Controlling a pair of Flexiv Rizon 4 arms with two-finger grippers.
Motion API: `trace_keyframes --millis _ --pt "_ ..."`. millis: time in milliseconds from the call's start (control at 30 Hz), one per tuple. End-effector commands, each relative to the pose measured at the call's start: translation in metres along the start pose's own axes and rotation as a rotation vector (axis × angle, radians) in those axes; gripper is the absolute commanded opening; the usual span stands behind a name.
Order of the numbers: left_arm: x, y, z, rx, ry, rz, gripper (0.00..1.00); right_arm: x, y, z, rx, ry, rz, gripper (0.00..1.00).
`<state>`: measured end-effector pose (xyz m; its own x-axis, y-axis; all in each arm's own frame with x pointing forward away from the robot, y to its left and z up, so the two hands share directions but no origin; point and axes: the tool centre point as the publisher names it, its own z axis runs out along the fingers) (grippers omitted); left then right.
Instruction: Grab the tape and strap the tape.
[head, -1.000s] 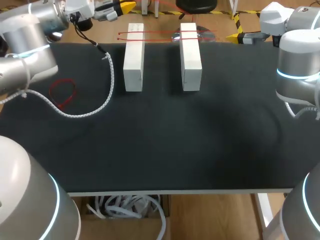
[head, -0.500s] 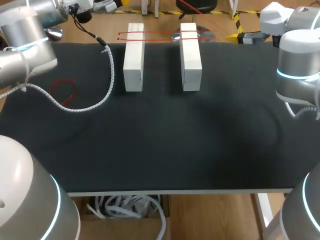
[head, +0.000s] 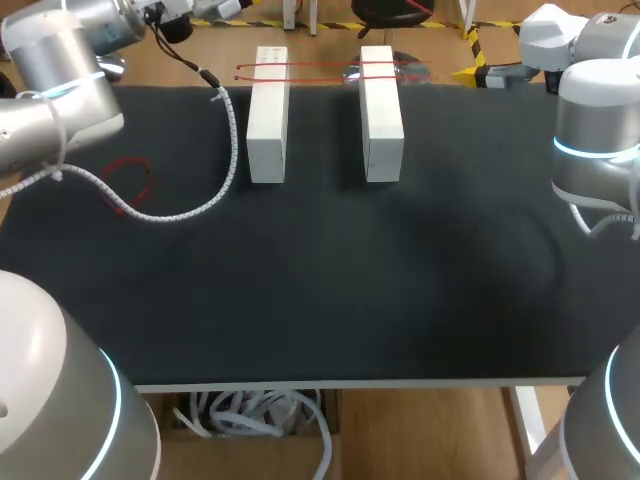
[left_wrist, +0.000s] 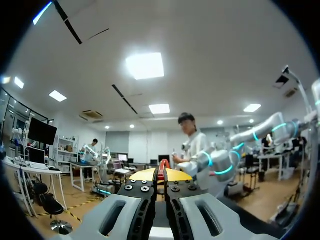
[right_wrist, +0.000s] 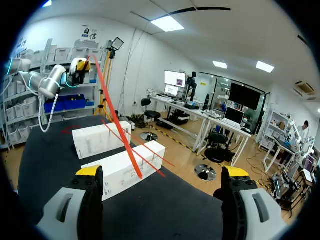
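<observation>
My left gripper (left_wrist: 160, 175) is clamped on the red tape (right_wrist: 117, 122): in the left wrist view a red end shows pinched between the yellow tips, which stand together. The right wrist view shows the tape reaching from that gripper, raised beyond the table's far left corner, to a free end in the air; separate, thinner red strands cross a white block (head: 267, 115) and a second white block (head: 381, 112). My right gripper (right_wrist: 162, 172) stands wide apart and empty, off the far right edge. Risks, as I judge them:

- The tape looks loose and held near one end, so it may slip from the tips and fall.
- A bump may shift or tip the blocks, which appear merely set on the black mat (head: 330, 280).
- My left arm's spiral-wrapped cable (head: 190, 208) lies beside the first block and a loose red loop (head: 128, 183), and could snag either.
</observation>
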<state>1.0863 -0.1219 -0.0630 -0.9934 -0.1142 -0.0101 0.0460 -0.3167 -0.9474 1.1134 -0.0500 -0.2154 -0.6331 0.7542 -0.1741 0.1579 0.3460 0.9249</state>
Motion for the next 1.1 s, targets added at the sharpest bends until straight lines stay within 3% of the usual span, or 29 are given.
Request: trace_keyframes --millis 33,133,200,1100 --pt "0.0009 -0.0006 0.0013 0.000 -0.005 0.002 0.00 -0.0002 -0.0001 0.0005 0.000 0.000 0.000 1.00" --pt "0.0006 -0.0033 0.0020 0.012 -0.025 -0.004 0.00 -0.0002 -0.0001 0.0005 0.000 0.000 0.000 1.00" --pt "-0.0014 -0.0039 0.0023 0.000 -0.081 0.001 0.00 -0.0002 -0.0001 0.0005 0.000 0.000 0.000 1.00" --pt "-0.0014 -0.0039 0.0023 0.000 -0.081 0.001 0.00 -0.0002 -0.0001 0.0005 0.000 0.000 0.000 1.00"
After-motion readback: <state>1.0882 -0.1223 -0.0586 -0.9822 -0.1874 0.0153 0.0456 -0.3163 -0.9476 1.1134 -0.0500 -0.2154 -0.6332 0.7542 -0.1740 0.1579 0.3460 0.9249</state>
